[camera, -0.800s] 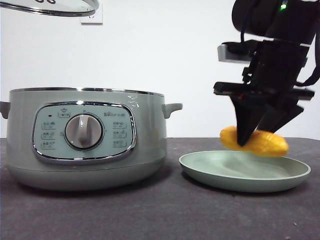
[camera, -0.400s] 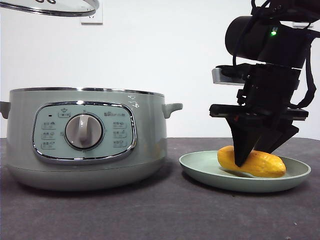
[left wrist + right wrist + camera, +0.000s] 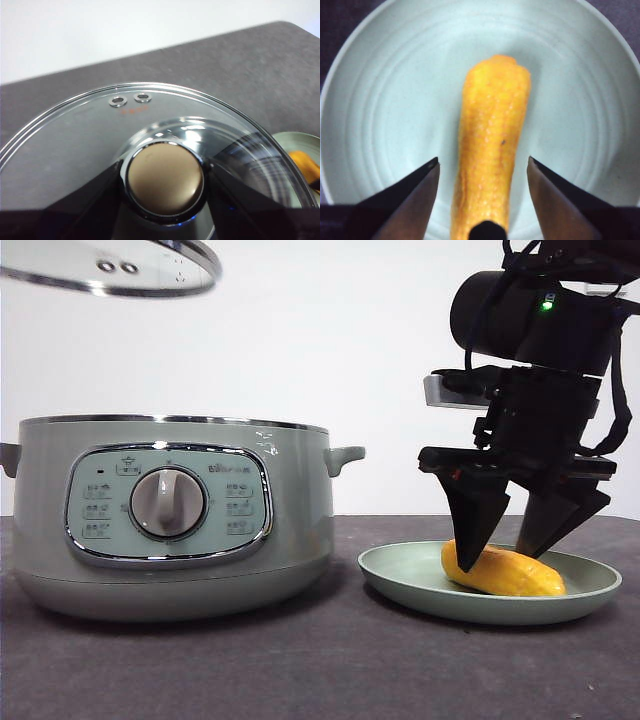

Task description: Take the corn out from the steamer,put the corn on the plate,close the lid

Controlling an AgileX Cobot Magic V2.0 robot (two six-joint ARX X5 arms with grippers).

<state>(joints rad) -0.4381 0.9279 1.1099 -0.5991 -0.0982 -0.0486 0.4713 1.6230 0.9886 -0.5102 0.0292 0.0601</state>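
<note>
The yellow-orange corn point(image 3: 503, 573) lies on the pale-green plate point(image 3: 420, 580) at the right of the table; it also shows in the right wrist view point(image 3: 492, 140) on the plate point(image 3: 380, 100). My right gripper point(image 3: 512, 545) is open, its jaws straddling the corn without holding it point(image 3: 482, 162). The sage-green steamer point(image 3: 170, 515) stands at the left with no lid on it. My left gripper is shut on the knob point(image 3: 165, 180) of the glass lid point(image 3: 100, 135). It holds the lid point(image 3: 110, 268) high above the steamer at the top left.
The dark grey table point(image 3: 330, 660) runs across the front. A white wall stands behind. The steamer's small side handle point(image 3: 345, 455) points toward the plate, with a narrow gap between steamer and plate.
My right gripper lowered the corn onto the plate, then opened and let it go. The lid held by my left gripper has shifted a little to the right and lower.
</note>
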